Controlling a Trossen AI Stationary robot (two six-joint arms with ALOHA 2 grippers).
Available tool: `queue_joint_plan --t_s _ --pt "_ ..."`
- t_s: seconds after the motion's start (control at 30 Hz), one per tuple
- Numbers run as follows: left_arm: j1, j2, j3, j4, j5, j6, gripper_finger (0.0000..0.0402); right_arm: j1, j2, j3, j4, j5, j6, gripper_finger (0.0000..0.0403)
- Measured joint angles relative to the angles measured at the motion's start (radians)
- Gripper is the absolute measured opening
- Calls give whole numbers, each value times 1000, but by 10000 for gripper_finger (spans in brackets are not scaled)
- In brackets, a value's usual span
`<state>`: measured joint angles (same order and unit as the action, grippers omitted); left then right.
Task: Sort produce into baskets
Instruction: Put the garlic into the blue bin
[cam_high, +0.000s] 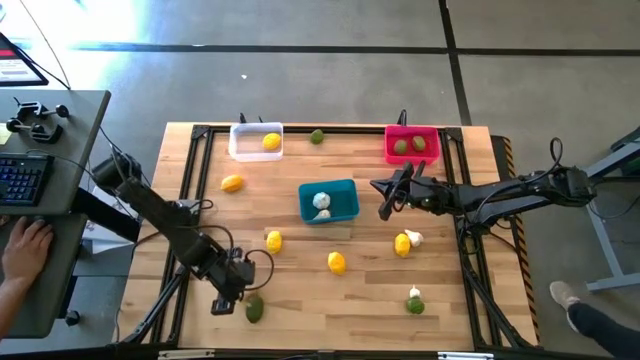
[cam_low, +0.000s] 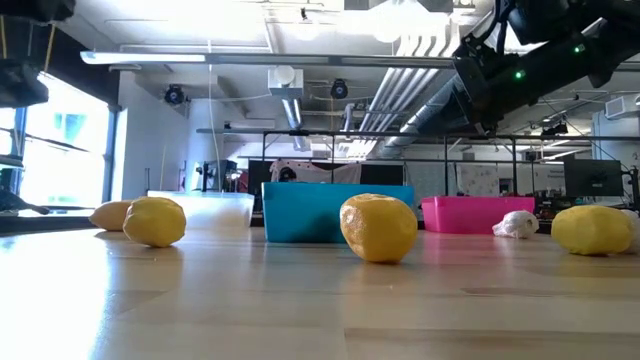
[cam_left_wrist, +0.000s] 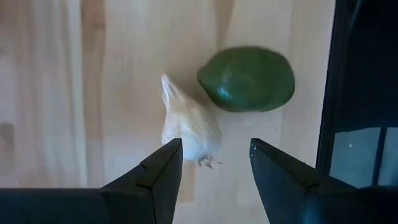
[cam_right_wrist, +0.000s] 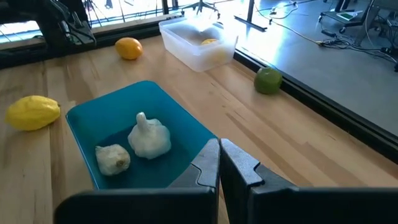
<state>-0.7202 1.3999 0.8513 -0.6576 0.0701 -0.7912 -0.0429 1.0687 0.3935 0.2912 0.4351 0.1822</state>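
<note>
My left gripper (cam_left_wrist: 211, 165) is open near the table's near-left edge (cam_high: 232, 292). It points down over a whitish garlic bulb (cam_left_wrist: 189, 124) that lies on the wood beside a green oval fruit (cam_left_wrist: 247, 79), which also shows in the high view (cam_high: 254, 309). The fingertips stand to either side of the bulb's near end, apart from it. My right gripper (cam_right_wrist: 219, 163) is shut and empty. It hangs just right of the teal basket (cam_high: 344, 190), which holds two garlic bulbs (cam_right_wrist: 149, 138). The white basket (cam_high: 238, 143) holds a lemon. The pink basket (cam_high: 412, 132) holds two green fruits.
Loose lemons lie on the table (cam_high: 232, 183), (cam_high: 274, 240), (cam_high: 337, 262). Another lemon (cam_high: 401, 246) lies beside a garlic bulb (cam_high: 414, 238). A green fruit (cam_high: 415, 306) with a garlic bulb lies near the right front, and another green fruit (cam_high: 317, 137) at the far edge. A person's hand (cam_high: 25, 245) is at a desk on the left.
</note>
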Motion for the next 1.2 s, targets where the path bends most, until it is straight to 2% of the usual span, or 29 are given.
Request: queue_joint_plan --t_s 0.3,0.8,0.87,0.97,1.2 --pt "-3 88 0 4 -8 -19 176 0 0 0 -5 0 0 0" --pt "-2 220 0 1 58 3 169 0 0 0 -16 0 -2 0" --pt "0 230 0 -19 85 21 159 0 0 0 -16 0 -3 0" --pt "0 229 0 -59 74 26 129 0 0 0 -16 0 -4 0" --pt "14 165 0 -116 15 37 23 0 0 0 -16 0 -6 0"
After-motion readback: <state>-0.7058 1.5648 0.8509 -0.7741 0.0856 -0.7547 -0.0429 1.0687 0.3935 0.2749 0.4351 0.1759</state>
